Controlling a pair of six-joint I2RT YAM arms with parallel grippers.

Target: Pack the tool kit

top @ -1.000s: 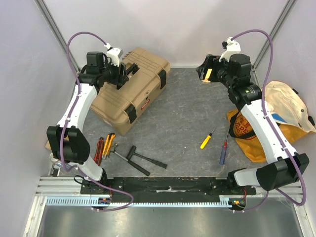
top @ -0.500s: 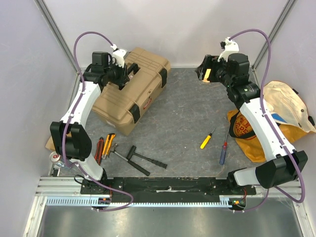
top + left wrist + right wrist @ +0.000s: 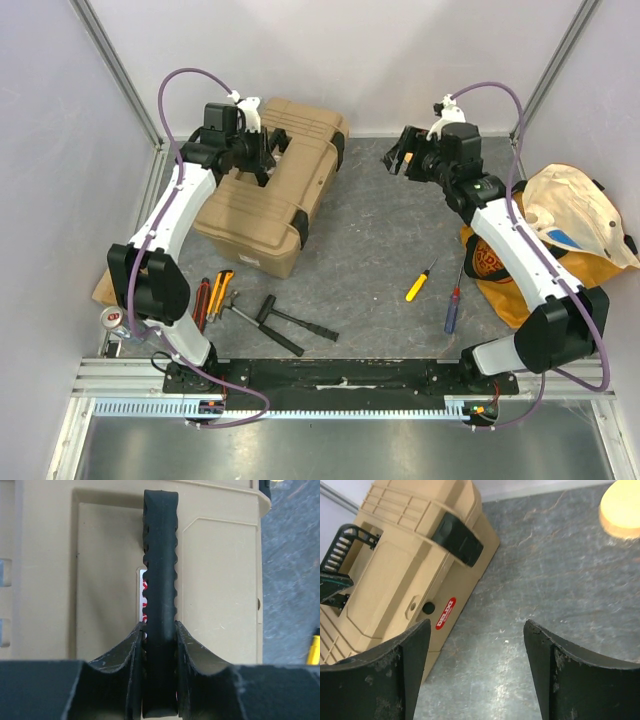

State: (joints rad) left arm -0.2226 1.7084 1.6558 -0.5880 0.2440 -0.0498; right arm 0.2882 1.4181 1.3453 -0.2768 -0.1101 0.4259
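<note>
— What is shown from above?

— The closed toolbox point(image 3: 265, 205) is seen at the far left of the desk point(image 3: 370, 235), with the left pincer point(image 3: 260, 155) set on its top. The right pincer point(image 3: 400, 160) is held spread and empty, well apart to the right. A yellow screwdriver point(image 3: 418, 284), a blue-handled screwdriver point(image 3: 453, 312) and other tools point(image 3: 215, 298) are left lying near the front edge.

— And from the left wrist?

— The black handle point(image 3: 160, 570) is seen clamped between both fingers point(image 3: 131, 650), squarely gripped.

— From the right wrist?

— Past the open jaws, the box's side and a black latch point(image 3: 457, 539) lying flat against it are seen.

— How should this step be done well?

— The box is probably being repositioned. The grip should be centred, the pull made slow and level, and the latches brought within the right pincer's reach.
</note>
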